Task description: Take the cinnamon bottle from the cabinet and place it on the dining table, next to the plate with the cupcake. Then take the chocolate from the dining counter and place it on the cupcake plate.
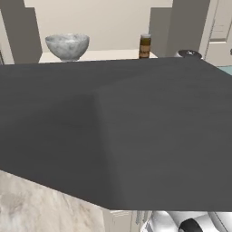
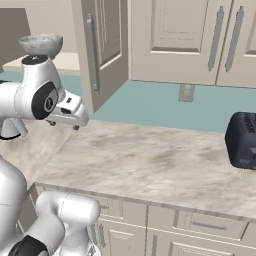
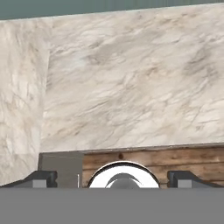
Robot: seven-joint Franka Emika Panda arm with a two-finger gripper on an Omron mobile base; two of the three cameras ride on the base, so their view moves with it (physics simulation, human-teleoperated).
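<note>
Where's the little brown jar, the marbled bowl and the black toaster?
Small brown cinnamon jar [image 1: 144,46]: left base view, on its label band.
Pale marbled bowl [image 1: 67,46]: left base view, on its outer wall.
Black toaster [image 2: 242,140]: right base view, on its front face.

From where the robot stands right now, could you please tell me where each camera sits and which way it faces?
Left base view: behind the arm's left, facing the open cabinet, a dark flat surface blocking most; marbled bowl and cinnamon bottle on the shelf; a white arm joint at the bottom.
Right base view: behind the arm's right, over the wall counter toward the toaster; arm at left.
Hand view: on the hand, facing marble countertop.
Both base views share the bowl and cabinet.
</note>
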